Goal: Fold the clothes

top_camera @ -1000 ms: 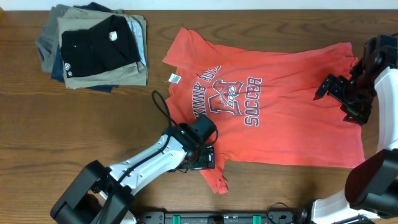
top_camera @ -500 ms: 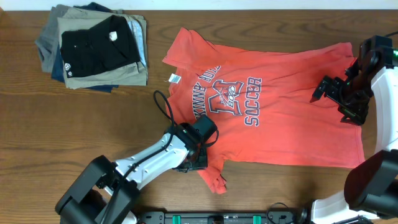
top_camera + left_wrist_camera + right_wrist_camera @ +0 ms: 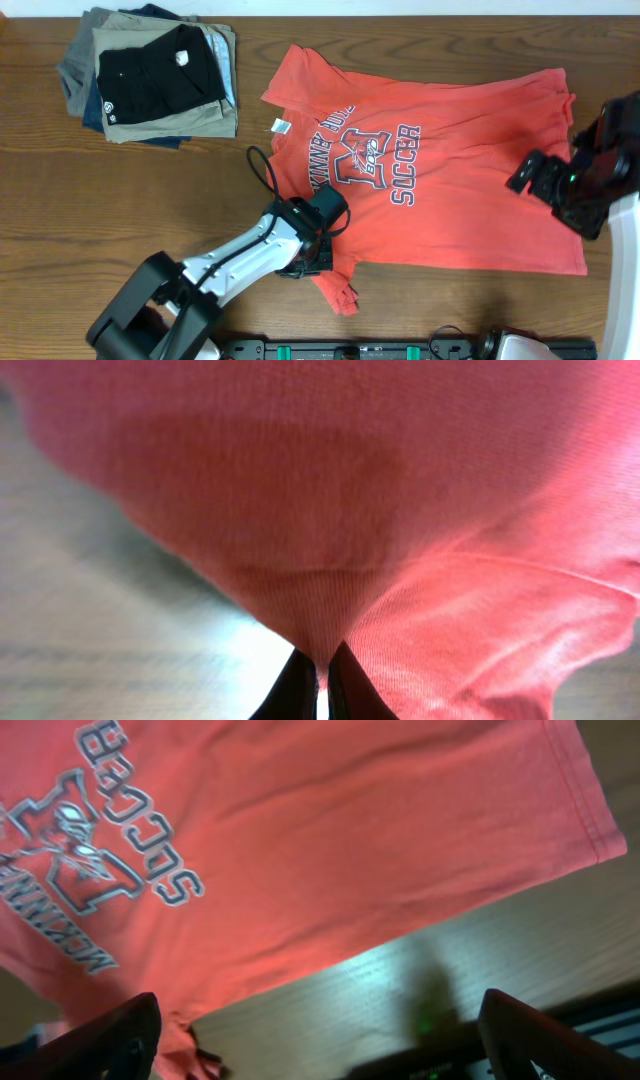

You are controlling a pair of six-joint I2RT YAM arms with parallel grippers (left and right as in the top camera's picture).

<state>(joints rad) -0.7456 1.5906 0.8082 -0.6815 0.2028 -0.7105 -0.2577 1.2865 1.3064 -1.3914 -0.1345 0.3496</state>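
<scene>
Pinching the first bit of cloth, with no fold made yet.

The coral-red T-shirt [image 3: 440, 190] lies spread out, print up, on the wooden table [image 3: 120, 220], collar toward the pile of folded garments [image 3: 150, 75] and hem toward the robot's right. No sleeve or side is turned over, so by my reading the whole fold remains to be done. The left gripper [image 3: 322, 665] has its jaws pressed together on a ridge of red fabric beside the near sleeve [image 3: 340, 288]. The right gripper [image 3: 540, 190] hangs over the hem end with jaws spread wide, holding nothing; it is well clear of the cloth.
</scene>
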